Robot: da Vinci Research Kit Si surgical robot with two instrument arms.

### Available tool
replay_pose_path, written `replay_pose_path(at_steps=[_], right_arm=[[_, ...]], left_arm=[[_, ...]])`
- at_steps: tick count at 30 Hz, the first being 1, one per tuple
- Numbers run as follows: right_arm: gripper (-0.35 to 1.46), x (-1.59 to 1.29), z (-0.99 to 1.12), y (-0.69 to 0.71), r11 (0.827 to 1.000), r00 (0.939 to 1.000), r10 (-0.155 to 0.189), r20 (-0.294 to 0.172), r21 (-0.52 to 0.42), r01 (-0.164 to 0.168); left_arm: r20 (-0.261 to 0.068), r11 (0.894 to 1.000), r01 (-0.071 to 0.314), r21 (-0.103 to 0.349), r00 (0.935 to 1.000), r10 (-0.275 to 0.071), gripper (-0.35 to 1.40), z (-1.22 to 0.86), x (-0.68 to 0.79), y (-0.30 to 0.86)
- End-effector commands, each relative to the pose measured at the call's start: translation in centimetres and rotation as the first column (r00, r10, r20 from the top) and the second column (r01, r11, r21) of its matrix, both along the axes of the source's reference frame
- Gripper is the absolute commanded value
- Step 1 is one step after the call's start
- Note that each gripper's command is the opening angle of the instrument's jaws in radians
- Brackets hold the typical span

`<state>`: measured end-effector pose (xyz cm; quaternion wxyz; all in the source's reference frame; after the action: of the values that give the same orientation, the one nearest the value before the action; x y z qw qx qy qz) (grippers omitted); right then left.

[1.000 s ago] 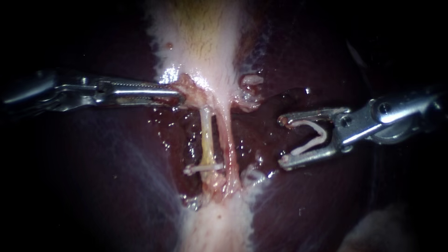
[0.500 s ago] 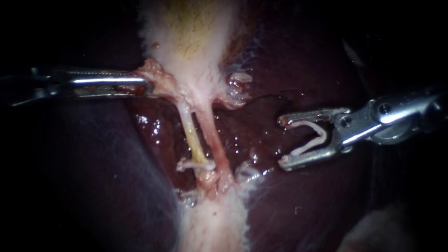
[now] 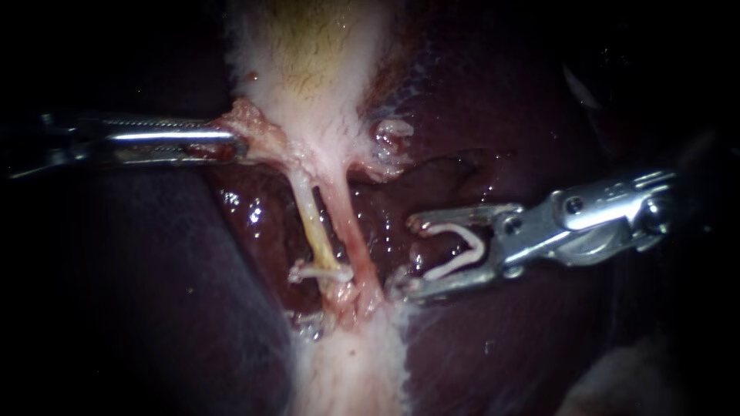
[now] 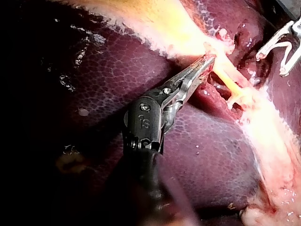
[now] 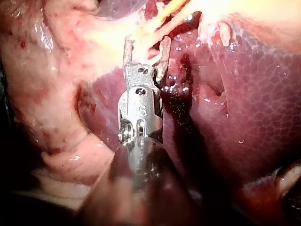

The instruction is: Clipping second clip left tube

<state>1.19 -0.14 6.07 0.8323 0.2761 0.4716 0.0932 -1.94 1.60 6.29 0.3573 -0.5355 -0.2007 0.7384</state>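
Inventory of my field, item by item.

1. My left instrument (image 3: 235, 141) (image 4: 206, 62): comes in level from the left. Its jaws are clamped together on a pinkish fold of tissue at the lower edge of the gallbladder (image 3: 316, 54), drawing it to the left.

2. My right instrument (image 3: 410, 256) (image 5: 146, 42): comes in from the right, tilted slightly down towards its tip. Its jaws stand wide apart and carry the open clip (image 3: 459, 248), a white V whose two legs lie against the inner faces of both jaws and whose mouth faces the tubes. The jaw tips sit just right of the right tube and touch neither tube. The lower tip lies near the pale fringe of tissue beside the tubes.

3. Left tube (image 3: 314, 223): yellowish, running from the gripped fold down and slightly right. It lies bare between my left jaws and the placed clip.

4. Placed clip (image 3: 320, 271): white, set crosswise on the lower end of the left tube.

5. Right tube (image 3: 347, 231): pink, just beside the left tube, between it and my right jaws.

6. Liver (image 3: 154, 270): dark, wet, on both sides of the tubes.
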Motion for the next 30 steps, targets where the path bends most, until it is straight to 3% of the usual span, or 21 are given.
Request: replay_pose_path(at_steps=[1, 6, 16, 30], right_arm=[[0.5, 0.06, 0.0, 0.0, 1.0, 0.9999, 0.013, 0.003, 0.013, -0.013], [0.5, 0.24, 0.05, 0.0, 0.999, 0.9996, 0.027, 0.003, 0.036, -0.028], [0.5, 0.49, 0.29, -0.07, 0.997, 0.9997, 0.021, 0.007, 0.069, -0.022], [0.5, 0.64, 0.62, -0.11, 0.994, 0.9993, 0.03, 0.02, 0.103, -0.032]], left_arm=[[0.0, 1.0, 0.0, 0.0, 1.0, 0.0, -0.35, 0.0, 0.0, 0.0], [0.0, 1.0, 0.0, -0.001, 1.0, 0.0, -0.35, 0.0, -0.01, -0.01], [0.0, 1.0, 0.0, -0.001, 1.0, 0.0, -0.35, 0.0, -0.01, -0.01], [-0.001, 1.0, 0.001, -0.001, 1.0, -0.001, -0.35, 0.0, -0.01, -0.01]])
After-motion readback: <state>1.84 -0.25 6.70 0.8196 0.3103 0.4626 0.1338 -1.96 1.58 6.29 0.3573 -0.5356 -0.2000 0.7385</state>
